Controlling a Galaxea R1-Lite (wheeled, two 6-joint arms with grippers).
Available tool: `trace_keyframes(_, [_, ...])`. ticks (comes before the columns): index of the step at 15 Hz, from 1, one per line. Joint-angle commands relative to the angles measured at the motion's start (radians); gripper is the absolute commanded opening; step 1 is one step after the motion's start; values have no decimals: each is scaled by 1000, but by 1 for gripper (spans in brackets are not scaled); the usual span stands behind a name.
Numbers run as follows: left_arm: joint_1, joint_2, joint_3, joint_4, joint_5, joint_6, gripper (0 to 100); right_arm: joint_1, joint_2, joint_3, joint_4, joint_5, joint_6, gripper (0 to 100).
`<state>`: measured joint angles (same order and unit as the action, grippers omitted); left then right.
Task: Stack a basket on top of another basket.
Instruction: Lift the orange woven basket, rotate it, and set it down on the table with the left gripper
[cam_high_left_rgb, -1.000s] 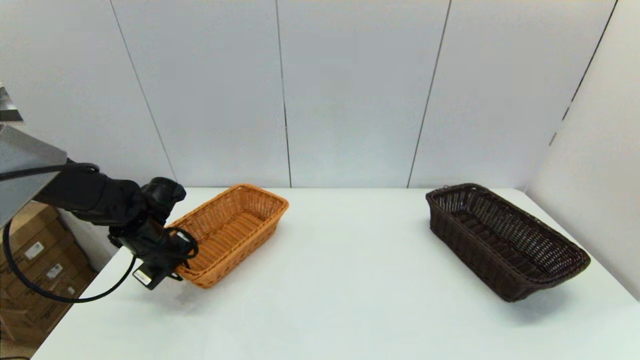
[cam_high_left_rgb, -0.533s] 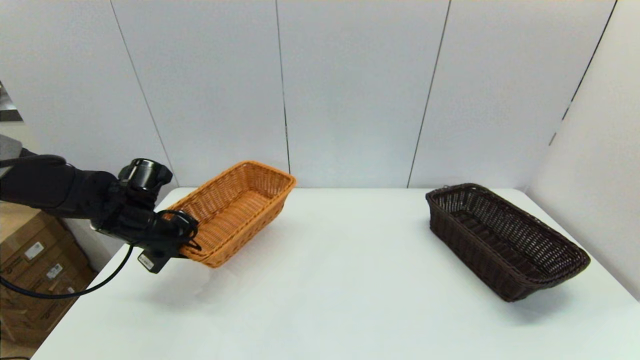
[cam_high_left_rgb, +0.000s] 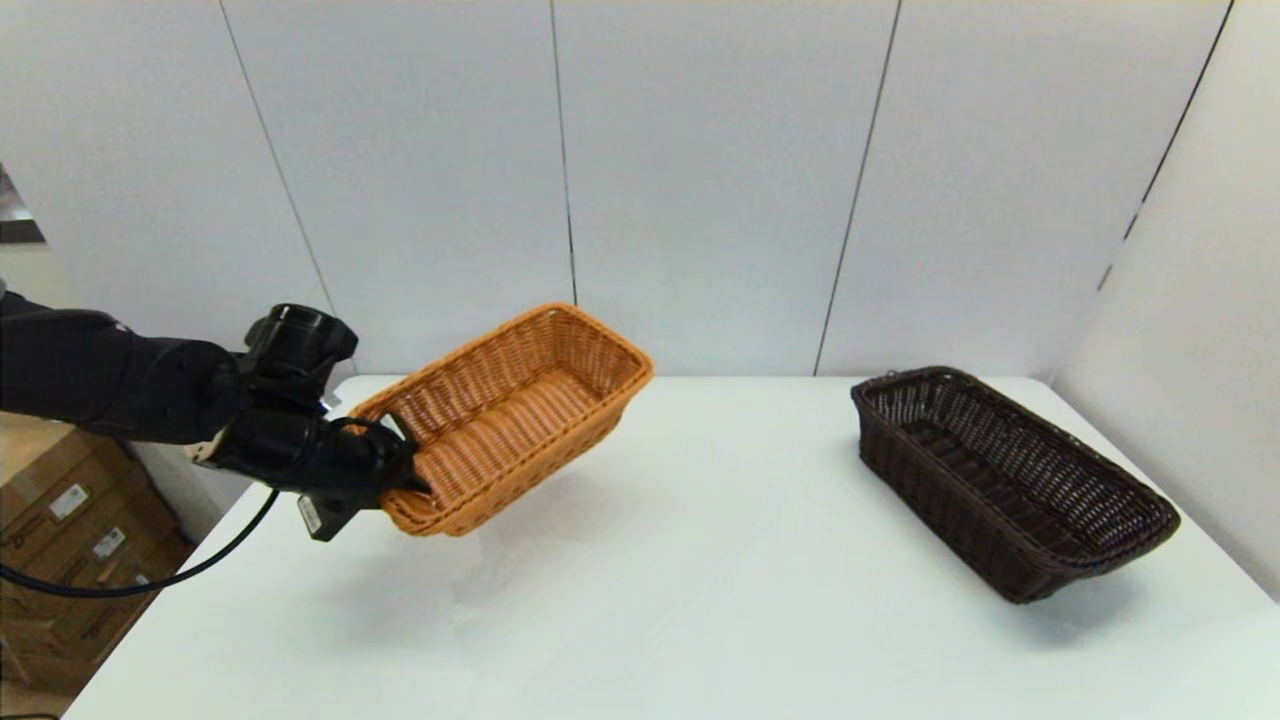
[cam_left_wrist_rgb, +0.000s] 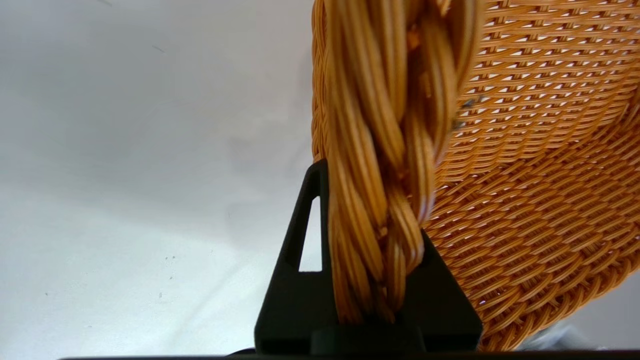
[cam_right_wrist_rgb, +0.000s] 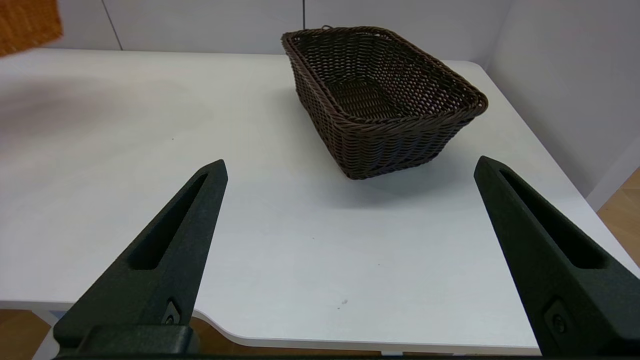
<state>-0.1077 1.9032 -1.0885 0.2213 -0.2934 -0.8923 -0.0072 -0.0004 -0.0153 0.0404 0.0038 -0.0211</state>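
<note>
In the head view, the orange-tan basket (cam_high_left_rgb: 515, 415) is seen lifted clear of the white table (cam_high_left_rgb: 640, 600), tilted with its far end higher than its near end. Its near short rim is gripped by the left gripper (cam_high_left_rgb: 400, 478), which reaches in from the table's left side. The dark brown basket (cam_high_left_rgb: 1010, 480) is seen resting on the table toward the right rear corner, well apart from the lifted basket. Cardboard boxes (cam_high_left_rgb: 70, 530) are visible beyond the table's left edge. The right arm is not shown in this view.

In the left wrist view, detail hidden from the head camera is given: the braided rim of the orange-tan basket (cam_left_wrist_rgb: 525, 165) is clamped between the two black fingers (cam_left_wrist_rgb: 295, 280) of the left gripper (cam_left_wrist_rgb: 372, 280), which are closed narrowly on the braid, one finger outside the wall and one inside. The table surface is seen below, not touched by the basket.

In the right wrist view, the right gripper (cam_right_wrist_rgb: 350, 170) is shown held raised at the table's near edge, its fingers (cam_right_wrist_rgb: 165, 250) spread wide and holding nothing. The dark brown basket (cam_right_wrist_rgb: 380, 95) is seen upright ahead of it, apart from the fingers. A corner of the orange-tan basket (cam_right_wrist_rgb: 27, 22) appears at the far left.
</note>
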Motion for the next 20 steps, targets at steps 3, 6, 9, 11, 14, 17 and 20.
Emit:
trace_keyframes(3, [-149,40,-16,61,-1,251,0,0,0,0,-1,1,0,100])
trace_keyframes(6, [-225,48,-28,99,-10,401,0,0,0,0,1,1,0,100])
trace_keyframes(9, [-273,89,-103,147,-20,434,0,0,0,0,1,1,0,100])
trace_keyframes(11, [-299,128,-143,165,-53,449,0,1,0,0,1,1,0,100])
trace_keyframes(14, [-308,162,-174,165,-53,446,0,0,0,0,-1,1,0,100])
trace_keyframes(17, [-316,194,-183,165,-53,440,0,0,0,0,1,1,1,100])
trace_keyframes(20, [-316,220,-186,165,-52,440,0,1,0,0,-1,1,1,100])
